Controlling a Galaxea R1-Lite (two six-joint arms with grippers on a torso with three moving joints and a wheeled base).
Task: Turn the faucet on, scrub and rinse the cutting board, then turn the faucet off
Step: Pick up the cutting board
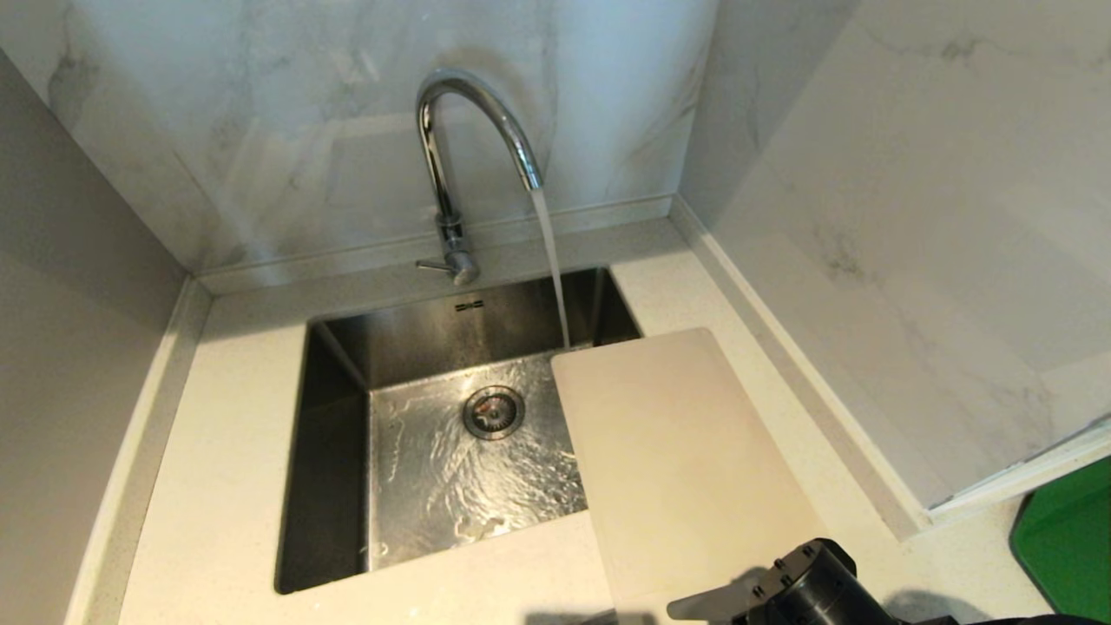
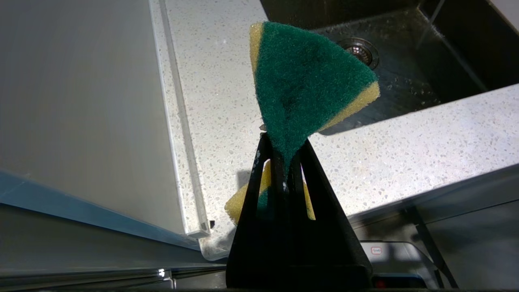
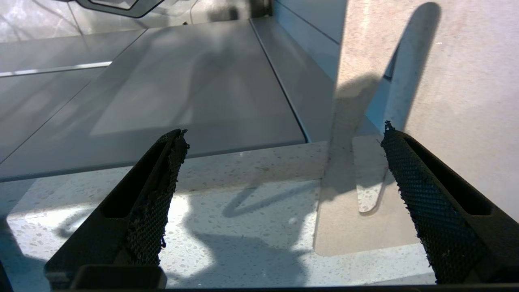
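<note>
A pale speckled desk holds a steel sink with water rippling across its bottom. The cutting board lies flat on the desk at the sink's right edge, one side overhanging the basin. The faucet behind the sink runs a steady stream down beside the board's far corner. The right pincer hovers over the board's handle end, fingers wide apart. The left pincer is clamped on a green-and-yellow sponge.

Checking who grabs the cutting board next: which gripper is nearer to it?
Right. The right gripper hovers open over the cutting board's handle end; the left gripper, clamping the sponge, sits across the sink.
</note>
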